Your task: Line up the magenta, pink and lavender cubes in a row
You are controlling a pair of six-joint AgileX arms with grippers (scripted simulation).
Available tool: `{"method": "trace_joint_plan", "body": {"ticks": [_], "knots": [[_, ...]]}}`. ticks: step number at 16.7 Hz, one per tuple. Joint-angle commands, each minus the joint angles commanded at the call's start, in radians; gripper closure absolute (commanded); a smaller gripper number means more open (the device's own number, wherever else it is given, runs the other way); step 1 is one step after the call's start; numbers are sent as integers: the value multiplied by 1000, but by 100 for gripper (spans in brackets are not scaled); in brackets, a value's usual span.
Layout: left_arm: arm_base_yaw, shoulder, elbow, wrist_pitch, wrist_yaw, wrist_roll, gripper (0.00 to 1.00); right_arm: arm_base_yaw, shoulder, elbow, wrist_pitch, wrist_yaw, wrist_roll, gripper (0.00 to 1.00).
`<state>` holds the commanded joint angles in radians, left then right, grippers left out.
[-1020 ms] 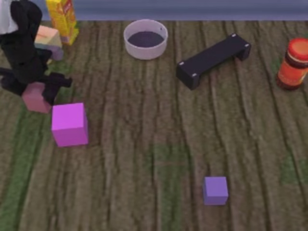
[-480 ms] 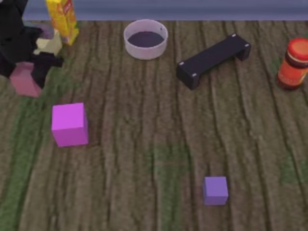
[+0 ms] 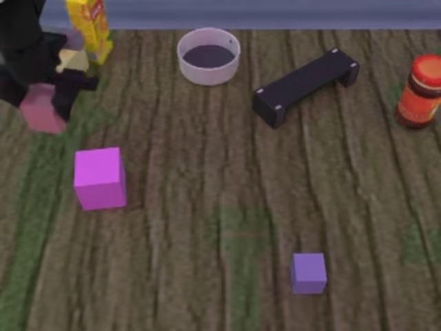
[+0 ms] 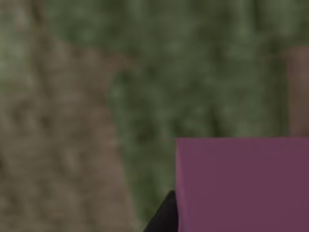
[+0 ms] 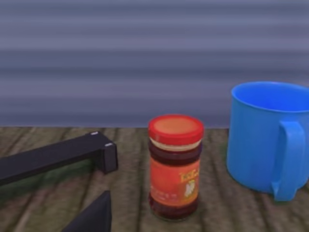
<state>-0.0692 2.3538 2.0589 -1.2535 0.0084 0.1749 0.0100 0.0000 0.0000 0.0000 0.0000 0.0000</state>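
My left gripper [image 3: 47,100] is shut on the dusty pink cube [image 3: 40,114] at the far left of the table, behind the magenta cube. In the left wrist view the pink cube [image 4: 241,183] fills the lower corner, with one dark finger [image 4: 163,217] pressed against its side. The large magenta cube [image 3: 100,178] sits on the table at the left, apart from the gripper. At the front, right of centre, the small lavender cube [image 3: 309,273] stands alone. My right arm is outside the top view; one dark finger [image 5: 94,215] shows in its wrist view with nothing against it.
A white bowl [image 3: 209,55] and a black bench-shaped block [image 3: 303,86] stand at the back. A red-lidded jar [image 3: 420,89] is at the far right, with a blue mug [image 5: 268,137] beside it. A yellow carton [image 3: 89,27] and a pale peach box [image 3: 72,61] stand behind the left gripper.
My left gripper has carried the pink cube away from the magenta cube's side toward the back left, then shifted slightly right. The other cubes have not moved.
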Motion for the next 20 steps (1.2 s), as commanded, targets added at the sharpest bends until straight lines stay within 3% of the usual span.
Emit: {"method": "trace_joint_plan", "body": {"ticks": [4,11,14,17,20], "knots": [[-163,-47,-62,15,-4,-193,100,0,0,0,0,0,0,0],[-600,-186,-275,55,-11,-806,100,0,0,0,0,0,0,0],[-761,-251,-356,79,-17,-994,100,0,0,0,0,0,0,0],[-851,-297,-404,99,-24,-1088,100,0,0,0,0,0,0,0],[-861,-303,-410,102,-25,-1098,100,0,0,0,0,0,0,0]]}}
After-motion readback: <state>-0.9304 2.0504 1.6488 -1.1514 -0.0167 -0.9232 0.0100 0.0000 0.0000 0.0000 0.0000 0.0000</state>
